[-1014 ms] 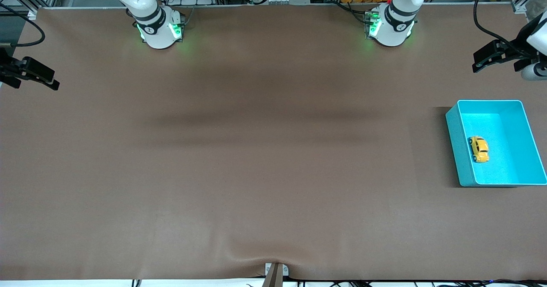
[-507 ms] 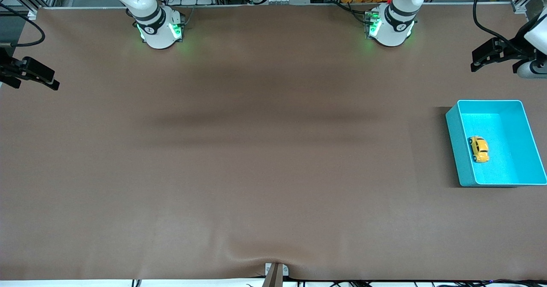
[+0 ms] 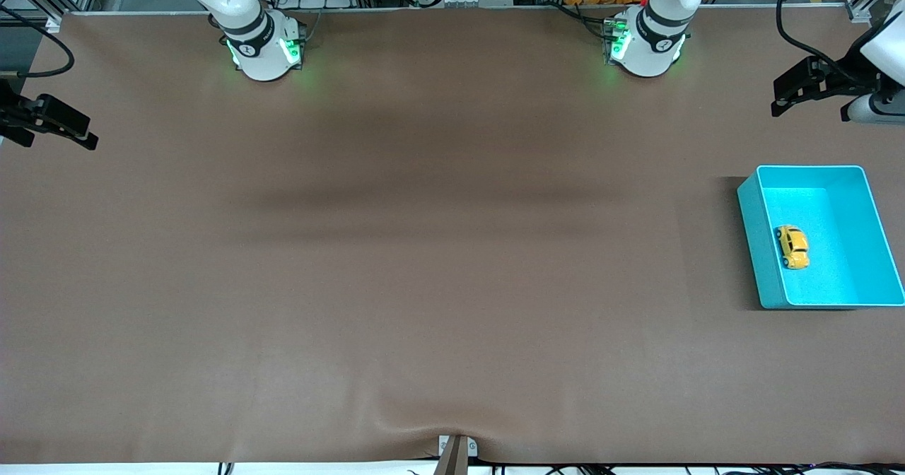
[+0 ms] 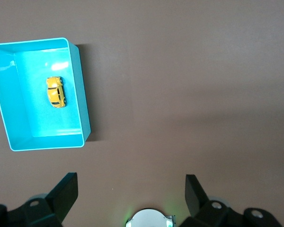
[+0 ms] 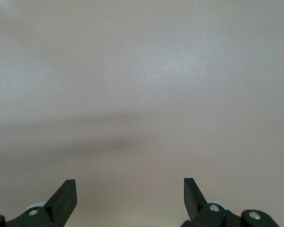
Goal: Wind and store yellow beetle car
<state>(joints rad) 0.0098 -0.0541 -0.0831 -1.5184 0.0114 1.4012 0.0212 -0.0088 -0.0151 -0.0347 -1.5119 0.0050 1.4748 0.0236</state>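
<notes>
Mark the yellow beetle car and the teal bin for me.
yellow beetle car (image 3: 792,247), front view, on its roof.
teal bin (image 3: 751,245), front view, on its outer wall toward the right arm's end.

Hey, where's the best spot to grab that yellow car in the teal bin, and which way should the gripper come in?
Grip the car across its narrow body, one finger on each long side, coming straight down from above. It lies on the bin floor close beside one wall, so a sideways approach looks blocked. The open left gripper, up near the bin, is probably best placed.
</notes>
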